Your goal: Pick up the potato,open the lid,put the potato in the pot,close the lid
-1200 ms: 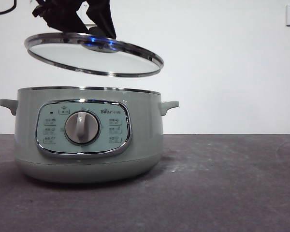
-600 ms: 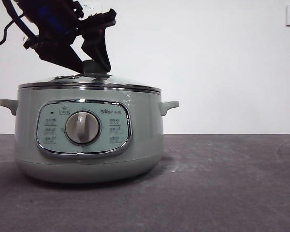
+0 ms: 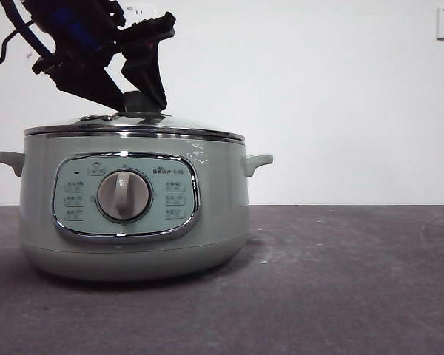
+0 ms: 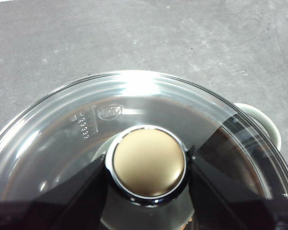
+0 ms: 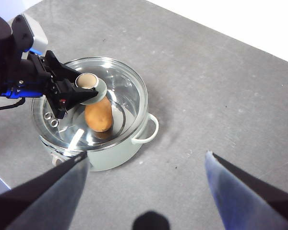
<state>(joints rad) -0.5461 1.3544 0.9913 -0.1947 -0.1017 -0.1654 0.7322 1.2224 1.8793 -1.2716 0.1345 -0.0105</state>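
Potato lies inside the pot, seen through the glass from the right wrist view, resting on the pot's floor under the lid. That placement is why the lid is down: with the potato in, only the closing is left, and the lid's chrome rim now sits level on the pot's rim all the way round in the front view.

The left gripper has its jaws on either side of the lid's knob, touching or very nearly so. It looks pinched, though from the wrist view I cannot be sure how firm the grip is. Holding by the knob keeps the lid centred as it seats.

The right gripper hangs well apart from the pot, its jaws spread wide with nothing between them, out of the way of the closing.

A second ago the lid was tilted in the air above an open pot; half a second ago it had already come down onto the rim. Since then the pot has shifted very slightly sideways in the front view, while the left gripper keeps much the same pose on the knob. Letting go is probably all that is left.
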